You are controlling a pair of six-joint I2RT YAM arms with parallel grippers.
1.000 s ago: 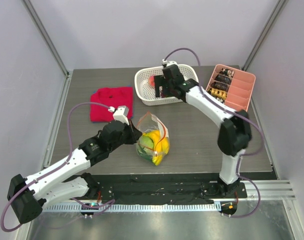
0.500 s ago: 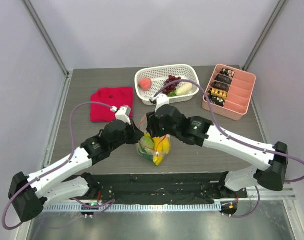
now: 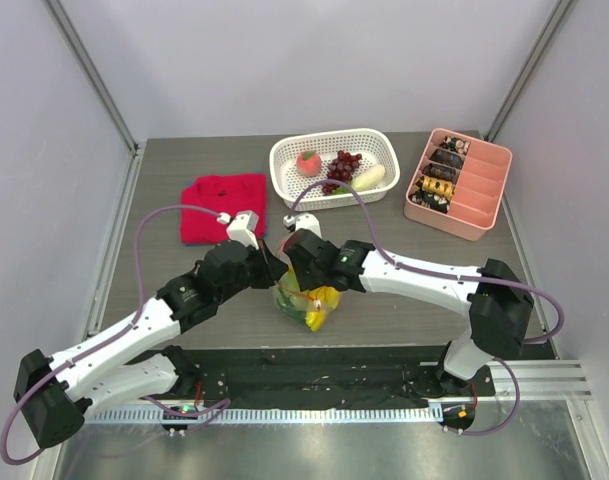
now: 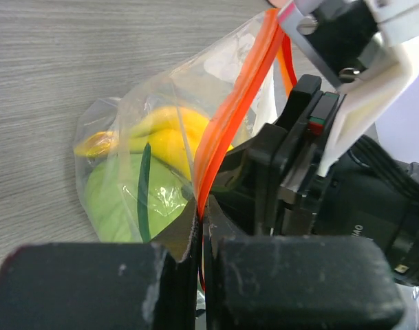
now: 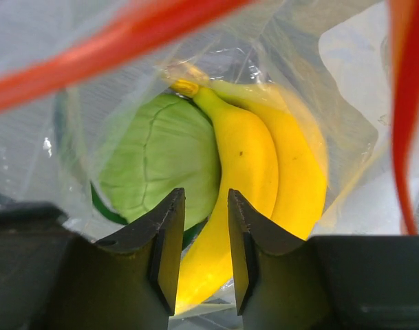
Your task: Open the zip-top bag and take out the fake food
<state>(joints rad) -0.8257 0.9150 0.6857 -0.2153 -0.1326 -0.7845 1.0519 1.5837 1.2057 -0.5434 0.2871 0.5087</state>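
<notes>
Left gripper (image 4: pixel 199 242) clamps the bag (image 4: pixel 130 113) by its strip (image 4: pixel 231 124); right gripper (image 5: pixel 201 256), jaws narrowly parted on nothing, hangs at the bag's mouth above the bananas (image 5: pixel 261 165).

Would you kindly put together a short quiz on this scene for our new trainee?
1. True or false: the left pincer is clamped on the orange zipper strip of the zip-top bag.
2. Which lies inside the bag? A grapes; B bananas; C pink-red fruit.
3. Fill in: the white radish-like piece lies in the white ____.
Key: 1 true; 2 B; 3 basket.
</notes>
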